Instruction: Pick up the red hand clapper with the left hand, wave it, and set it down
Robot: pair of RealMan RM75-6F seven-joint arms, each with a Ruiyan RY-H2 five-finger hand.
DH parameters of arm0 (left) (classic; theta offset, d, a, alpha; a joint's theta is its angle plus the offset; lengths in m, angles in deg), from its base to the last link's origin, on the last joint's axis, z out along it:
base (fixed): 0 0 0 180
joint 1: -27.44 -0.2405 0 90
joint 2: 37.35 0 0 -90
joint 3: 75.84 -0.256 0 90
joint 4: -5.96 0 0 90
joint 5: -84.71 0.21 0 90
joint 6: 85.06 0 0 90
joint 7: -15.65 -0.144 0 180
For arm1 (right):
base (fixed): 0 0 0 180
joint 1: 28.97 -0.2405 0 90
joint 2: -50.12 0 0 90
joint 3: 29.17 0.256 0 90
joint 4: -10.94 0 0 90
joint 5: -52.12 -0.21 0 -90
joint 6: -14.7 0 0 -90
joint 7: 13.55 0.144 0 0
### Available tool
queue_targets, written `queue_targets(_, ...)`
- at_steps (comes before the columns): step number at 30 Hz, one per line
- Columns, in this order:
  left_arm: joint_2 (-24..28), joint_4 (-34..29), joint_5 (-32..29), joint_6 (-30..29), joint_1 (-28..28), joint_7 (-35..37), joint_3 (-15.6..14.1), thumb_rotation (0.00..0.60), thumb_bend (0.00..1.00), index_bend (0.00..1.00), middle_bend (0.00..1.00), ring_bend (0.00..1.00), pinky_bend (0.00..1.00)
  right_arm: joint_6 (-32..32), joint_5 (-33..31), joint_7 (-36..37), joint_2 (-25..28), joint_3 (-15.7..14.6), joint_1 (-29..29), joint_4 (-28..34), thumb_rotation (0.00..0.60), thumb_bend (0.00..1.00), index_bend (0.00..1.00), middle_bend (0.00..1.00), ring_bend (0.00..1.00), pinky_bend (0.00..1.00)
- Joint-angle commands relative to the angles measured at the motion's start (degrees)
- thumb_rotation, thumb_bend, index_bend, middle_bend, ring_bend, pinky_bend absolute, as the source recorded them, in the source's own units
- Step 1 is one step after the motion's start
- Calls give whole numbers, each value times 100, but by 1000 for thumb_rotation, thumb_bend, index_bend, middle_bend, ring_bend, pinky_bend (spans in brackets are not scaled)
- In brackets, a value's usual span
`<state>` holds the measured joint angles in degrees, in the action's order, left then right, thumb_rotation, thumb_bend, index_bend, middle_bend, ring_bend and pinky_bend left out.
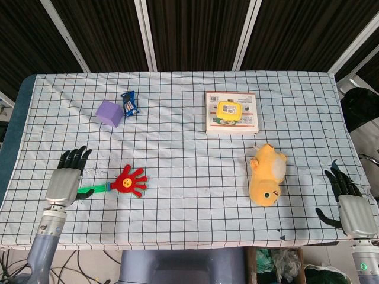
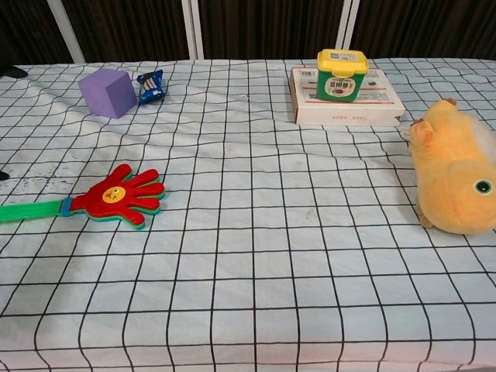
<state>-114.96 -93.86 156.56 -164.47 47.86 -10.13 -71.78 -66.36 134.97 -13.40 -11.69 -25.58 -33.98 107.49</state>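
Observation:
The red hand clapper (image 1: 129,181) lies flat on the checked cloth at the front left, its green handle (image 1: 92,190) pointing left. In the chest view the red hand clapper (image 2: 120,197) rests alone with its green handle (image 2: 31,210) running to the left edge. My left hand (image 1: 64,177) is open, fingers spread, over the handle's end and not touching it. My right hand (image 1: 349,205) is open at the table's front right edge, holding nothing. Only my left hand's fingertips show in the chest view, at the left edge.
A purple cube (image 1: 109,113) and a small blue packet (image 1: 129,103) sit at the back left. A flat box (image 1: 231,112) with a yellow-lidded green tub (image 2: 341,75) on it stands at the back centre. A yellow plush toy (image 1: 267,174) lies at the right.

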Motion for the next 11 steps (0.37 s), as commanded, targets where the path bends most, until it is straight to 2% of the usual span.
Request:
queue_targets(1, 397, -53, 543, -660, -439, 174, -256, 600, 0, 0, 0, 0, 47, -21, 42, 32, -19, -2, -4, -18, 600, 198, 0, 0, 0, 146)
queue_targets(5, 707, -41, 774, -1091, -834, 391, -468, 600, 0, 0, 0, 0, 19, -83, 131, 28, -48, -9, -2, -104, 600, 156, 0, 0, 0, 146)
queue_targets(11, 964, 90, 1099, -1694, -1447, 990, -765, 600, 0, 0, 0, 0, 19, -165, 162, 2, -59, 8, 16, -164, 600, 153, 0, 0, 0, 146)
